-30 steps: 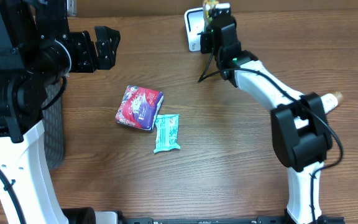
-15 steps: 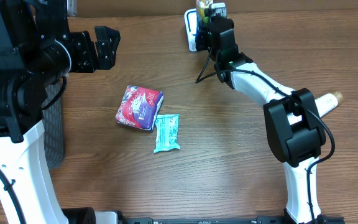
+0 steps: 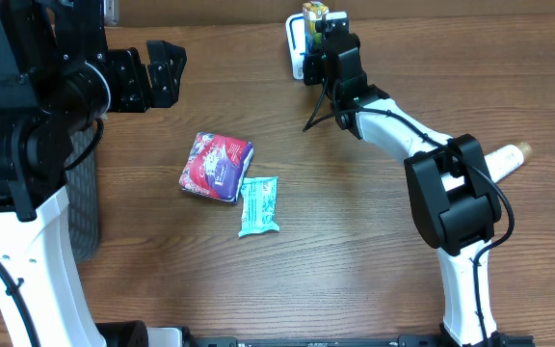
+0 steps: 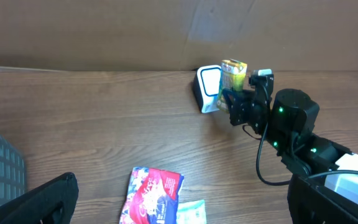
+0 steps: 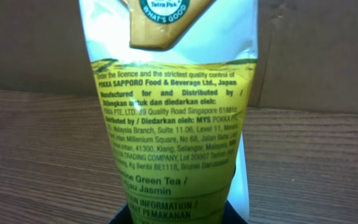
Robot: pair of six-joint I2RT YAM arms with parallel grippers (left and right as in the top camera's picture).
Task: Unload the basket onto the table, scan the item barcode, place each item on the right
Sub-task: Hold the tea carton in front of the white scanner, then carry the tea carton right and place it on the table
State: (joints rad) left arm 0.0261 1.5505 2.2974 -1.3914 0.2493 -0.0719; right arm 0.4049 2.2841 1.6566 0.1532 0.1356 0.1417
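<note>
Right claw (image 3: 324, 27) is closed narrow on a yellow drink carton (image 3: 314, 12) and grips its lower end. Left claw (image 3: 145, 75) stands wide and holds nothing; it hangs above the left part of the desk (image 3: 355, 241), well apart from every item.

Containers: one grey mesh bin (image 3: 86, 198) stands at the left edge of the desk, partly under the left arm. Its contents cannot be made out.

Task item: the carton is at the far edge of the desk, just beside a white scanner (image 3: 299, 43) with a dark face. In the left wrist view the carton (image 4: 234, 70) stands on the right of the scanner (image 4: 209, 87) and looks upright, long axis near vertical, with the claw fingers below it. Whether carton and scanner touch cannot be told. In the right wrist view the carton (image 5: 173, 124) fills the middle of the frame, its long axis running up and away from the claw. The printed side faces that camera, and the lines of small print read level and right way up. Legible wording includes "Green Tea". No barcode is seen on this side.

Other items: a red and purple packet (image 3: 217, 166) lies flat near the middle of the desk. A teal packet (image 3: 258, 205) lies against its lower right corner, long axis running roughly front to back.
</note>
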